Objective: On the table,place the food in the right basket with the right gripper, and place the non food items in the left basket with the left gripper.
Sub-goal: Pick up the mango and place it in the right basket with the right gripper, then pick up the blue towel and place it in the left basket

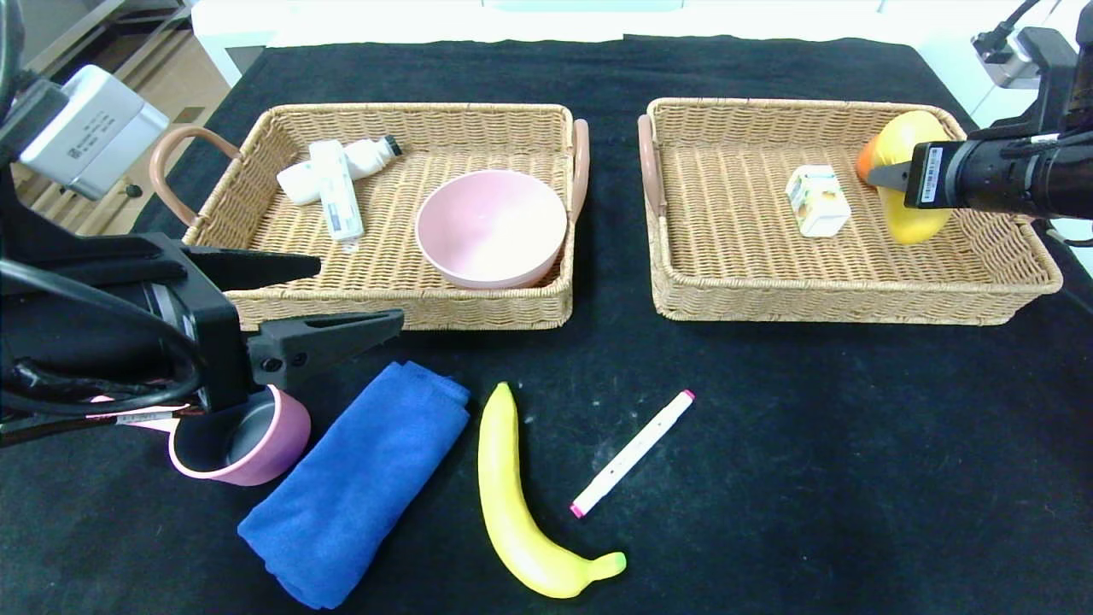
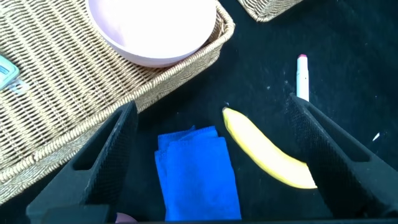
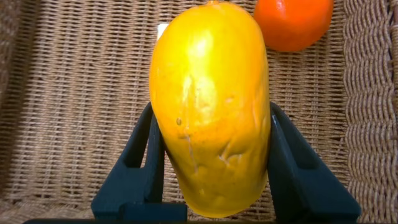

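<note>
The right hand (image 1: 884,177) is gripping a yellow mango (image 1: 907,175) between its fingers, holding it over the right basket (image 1: 841,295), near a small carton (image 1: 817,201) and an orange (image 3: 292,22). The left hand (image 1: 341,295) is hovering wide open and empty, above the blue cloth (image 1: 359,491) and just in front of the left basket (image 1: 393,303). A banana (image 1: 512,504) and marker (image 1: 632,453) are lying on the surface (image 1: 854,478) beside that cloth.

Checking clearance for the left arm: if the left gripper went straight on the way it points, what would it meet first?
Probably the folded blue cloth, centred between the open left gripper's fingers in the wrist view; the yellow banana lies just beside it. Depth is unclear.
</note>
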